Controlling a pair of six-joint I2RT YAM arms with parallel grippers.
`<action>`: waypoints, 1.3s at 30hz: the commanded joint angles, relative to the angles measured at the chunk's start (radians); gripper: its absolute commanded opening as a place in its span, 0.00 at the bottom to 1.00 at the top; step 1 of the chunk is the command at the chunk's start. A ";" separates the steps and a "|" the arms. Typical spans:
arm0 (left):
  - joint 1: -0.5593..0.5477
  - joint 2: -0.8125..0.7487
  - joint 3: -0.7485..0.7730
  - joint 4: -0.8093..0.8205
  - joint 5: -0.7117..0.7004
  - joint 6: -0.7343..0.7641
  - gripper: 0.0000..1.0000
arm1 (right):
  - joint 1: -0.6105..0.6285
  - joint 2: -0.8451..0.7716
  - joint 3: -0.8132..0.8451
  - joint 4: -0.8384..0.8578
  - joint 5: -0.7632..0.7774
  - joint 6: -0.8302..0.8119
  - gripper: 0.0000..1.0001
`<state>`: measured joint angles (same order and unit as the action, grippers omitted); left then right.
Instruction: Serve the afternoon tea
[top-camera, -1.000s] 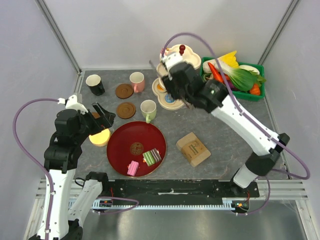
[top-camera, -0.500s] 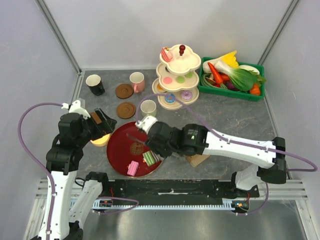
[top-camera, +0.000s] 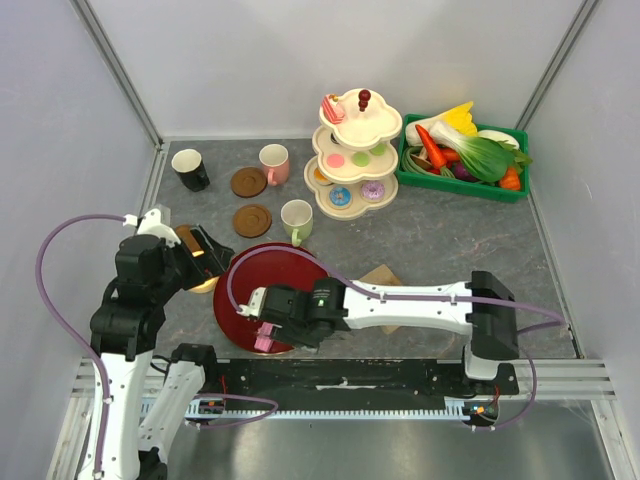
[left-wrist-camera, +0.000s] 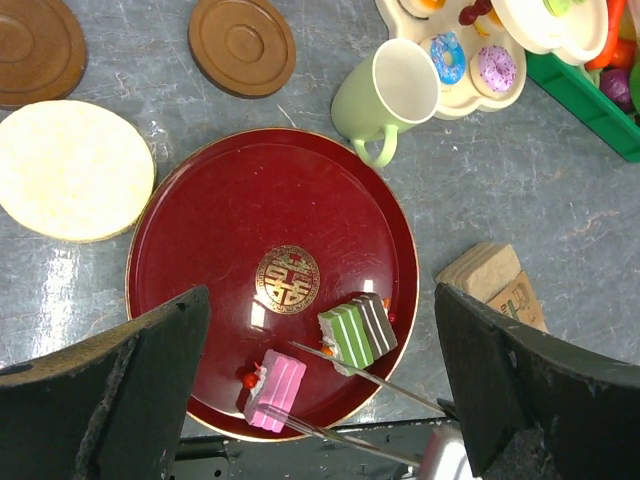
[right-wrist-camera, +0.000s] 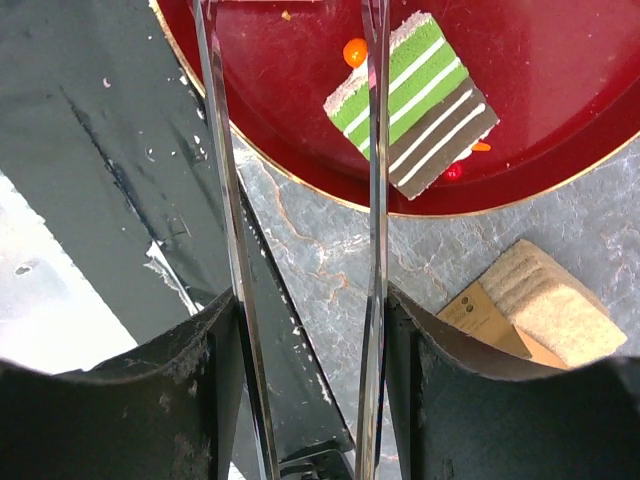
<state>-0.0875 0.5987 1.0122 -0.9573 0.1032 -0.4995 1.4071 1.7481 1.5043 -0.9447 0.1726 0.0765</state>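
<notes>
Right wrist shows right end effector (right-wrist-camera: 308, 305) grasping tongs (right-wrist-camera: 376, 200); left end effector (left-wrist-camera: 320, 305) released.

I read a deep red tray (left-wrist-camera: 200, 200) with a thin gold rim and a gold emblem at its centre. At its 5 o'clock lies a cake slice (left-wrist-camera: 357, 332) striped green, white and brown; at 6 o'clock a pink slice (left-wrist-camera: 275, 390). A pale-green mug (left-wrist-camera: 390, 95) sits at 1 o'clock, a brown coaster (left-wrist-camera: 241, 45) at 12, a cream disc (left-wrist-camera: 72, 170) at 9. The tongs (right-wrist-camera: 376, 250) are plain silver.
</notes>
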 joint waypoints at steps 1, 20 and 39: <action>-0.004 -0.016 -0.012 -0.011 0.020 0.001 0.99 | -0.033 0.054 0.125 -0.031 -0.025 -0.031 0.59; -0.003 -0.019 -0.031 -0.009 0.007 -0.001 0.99 | -0.123 0.128 0.168 -0.105 -0.225 -0.041 0.57; -0.003 -0.011 -0.030 -0.003 -0.007 -0.005 0.99 | -0.149 0.090 0.159 -0.097 -0.196 0.012 0.30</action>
<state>-0.0875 0.5861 0.9806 -0.9710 0.0883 -0.5003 1.2587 1.8805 1.6608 -1.0565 -0.0368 0.0704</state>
